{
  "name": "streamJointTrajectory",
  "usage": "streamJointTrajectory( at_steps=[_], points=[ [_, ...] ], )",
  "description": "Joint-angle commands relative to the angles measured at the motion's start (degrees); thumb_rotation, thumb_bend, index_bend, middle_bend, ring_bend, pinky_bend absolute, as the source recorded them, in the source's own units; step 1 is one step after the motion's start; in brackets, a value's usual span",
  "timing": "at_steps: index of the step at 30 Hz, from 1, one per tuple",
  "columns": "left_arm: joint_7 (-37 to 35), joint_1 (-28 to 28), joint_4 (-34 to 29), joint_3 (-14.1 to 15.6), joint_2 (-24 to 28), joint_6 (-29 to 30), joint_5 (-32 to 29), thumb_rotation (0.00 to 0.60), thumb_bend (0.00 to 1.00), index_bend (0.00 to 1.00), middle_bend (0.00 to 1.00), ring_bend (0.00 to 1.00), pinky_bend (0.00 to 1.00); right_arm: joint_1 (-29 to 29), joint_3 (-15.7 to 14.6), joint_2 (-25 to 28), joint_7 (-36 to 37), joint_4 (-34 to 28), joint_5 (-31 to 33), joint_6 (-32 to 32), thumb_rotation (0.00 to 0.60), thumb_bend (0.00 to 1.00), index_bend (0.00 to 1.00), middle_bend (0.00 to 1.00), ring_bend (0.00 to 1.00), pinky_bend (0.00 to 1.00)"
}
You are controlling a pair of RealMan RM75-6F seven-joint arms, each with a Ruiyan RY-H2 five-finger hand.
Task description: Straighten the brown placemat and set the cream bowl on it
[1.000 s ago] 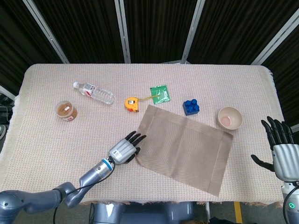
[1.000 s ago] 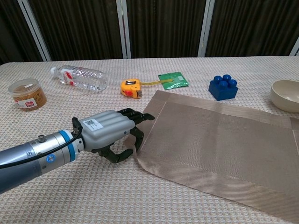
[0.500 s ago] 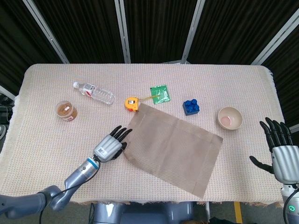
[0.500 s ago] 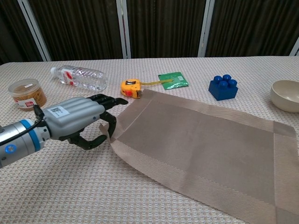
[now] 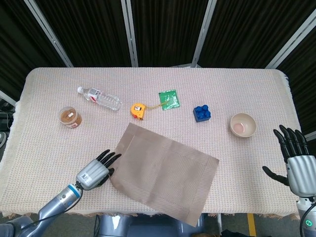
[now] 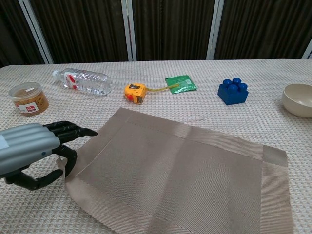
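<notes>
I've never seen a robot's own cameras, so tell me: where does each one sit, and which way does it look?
Head view: high up, looking steeply down on the whole table; shows the left hand pinching the placemat and the right hand open off the edge.
Chest view: low, looking forward across the table; shows only the left hand.
Both share the placemat, bowl, bottle and block.

Labels on bottle [image 6: 83, 81] and jar [image 6: 29, 99], no text legible

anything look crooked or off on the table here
The brown placemat lies askew to the table edges, its near corner hanging past the front edge. The left hand grips its left corner. The water bottle lies on its side.
</notes>
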Motion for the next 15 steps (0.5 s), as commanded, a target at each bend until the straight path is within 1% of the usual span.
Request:
streamJointTrajectory(
  at_steps=[1, 8, 15],
  points=[
    [3.5, 1.3, -4.1, 1.8, 2.0, -1.1, -0.7, 0.600, 0.58, 0.74, 0.00, 0.00, 0.00, 0.0, 0.0, -0.1, -0.2, 0.0, 0.0, -0.1, 0.600, 0.01, 0.00, 0.00, 0.00, 0.00],
    [7.4, 2.2, -7.6, 2.2, 2.9, -3.2, -3.5, 0.600, 0.58, 0.73, 0.00, 0.00, 0.00, -0.1, 0.1, -0.3, -0.6, 0.1, 0.0, -0.3, 0.600, 0.00, 0.00, 0.00, 0.00, 0.00],
    [9.5, 2.5, -11.7, 3.9, 4.0, -6.0, -4.4, 0.600, 0.58, 0.71, 0.00, 0.00, 0.00, -0.2, 0.3, -0.3, -0.6, 0.0, 0.0, -0.3, 0.600, 0.01, 0.00, 0.00, 0.00, 0.00]
  ],
)
